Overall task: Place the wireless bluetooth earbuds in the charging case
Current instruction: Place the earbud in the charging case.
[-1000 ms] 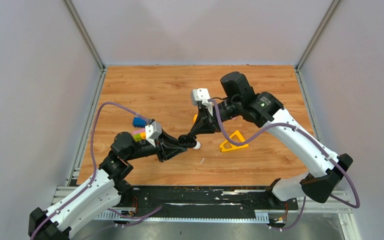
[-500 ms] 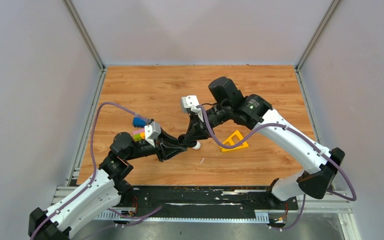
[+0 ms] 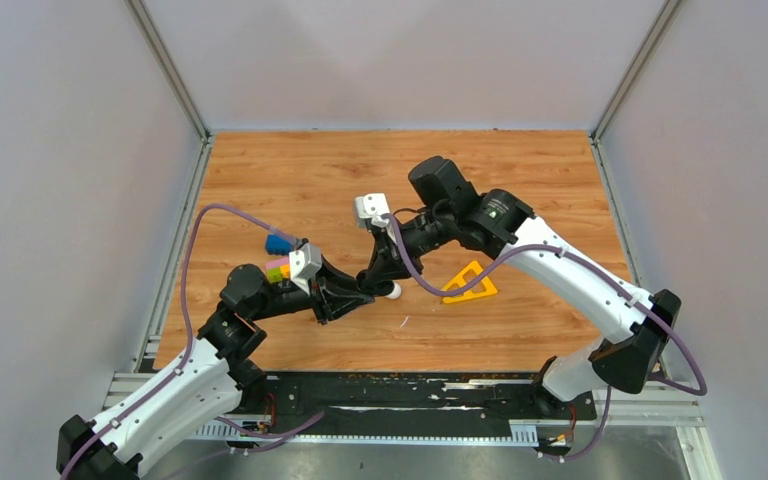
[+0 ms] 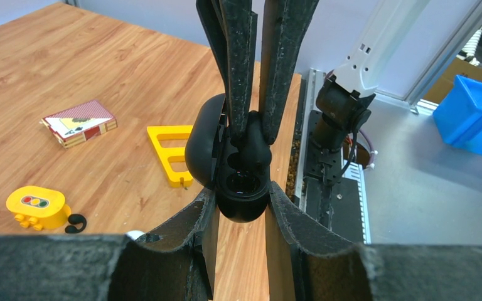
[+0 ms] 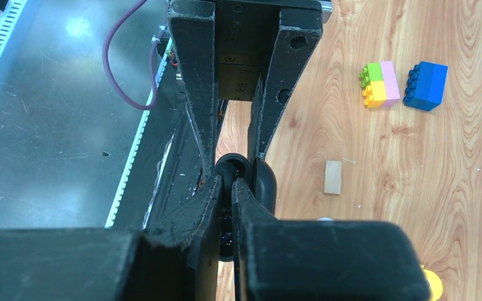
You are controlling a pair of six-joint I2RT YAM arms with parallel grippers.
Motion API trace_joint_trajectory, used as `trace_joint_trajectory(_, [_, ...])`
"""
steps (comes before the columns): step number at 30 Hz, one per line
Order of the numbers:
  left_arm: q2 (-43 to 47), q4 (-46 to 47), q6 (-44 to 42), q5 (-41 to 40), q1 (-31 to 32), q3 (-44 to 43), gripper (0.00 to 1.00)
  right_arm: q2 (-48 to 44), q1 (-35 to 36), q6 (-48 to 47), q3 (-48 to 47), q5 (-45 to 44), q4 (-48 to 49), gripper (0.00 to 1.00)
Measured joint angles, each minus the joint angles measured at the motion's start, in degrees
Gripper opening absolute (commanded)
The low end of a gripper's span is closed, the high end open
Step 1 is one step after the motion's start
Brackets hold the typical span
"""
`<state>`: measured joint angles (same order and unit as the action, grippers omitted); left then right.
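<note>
Left gripper (image 4: 243, 197): jaws clenched on the lower body of the black charging case (image 4: 201, 144), which is held off the table (image 3: 310, 170) with its lid swung open to one side. Right gripper (image 5: 229, 183): jaws drawn to a narrow gap and pinching a black earbud (image 4: 255, 145), tips directly over the case's open well, with the bud at the mouth of the well; whether it is fully seated cannot be told. The two grippers meet nose to nose at the case. A small round white object (image 3: 394, 291) lies on the table just beside the case. The yellow triangle (image 3: 470, 283) lies flat near the case, on the right arm's side. A second black earbud (image 4: 75, 224) lies farther from the case, touching a yellow traffic-light toy (image 4: 37, 205). A small red-patterned box (image 4: 80, 122) sits beyond the triangle. On the left arm's side of the case are a tan block (image 5: 333, 177), a green, yellow and pink brick (image 5: 380, 84) and a blue brick (image 5: 425, 86), the two bricks close together and well apart from the case
</note>
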<state>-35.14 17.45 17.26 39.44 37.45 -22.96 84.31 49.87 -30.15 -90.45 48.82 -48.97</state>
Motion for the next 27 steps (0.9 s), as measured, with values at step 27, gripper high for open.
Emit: trace_joint_trajectory(27, [-0.1, -1.2, 0.0, 0.6, -0.1, 0.0, 0.00, 1.1, 2.6, -3.9, -0.7, -5.5, -1.2, 0.05])
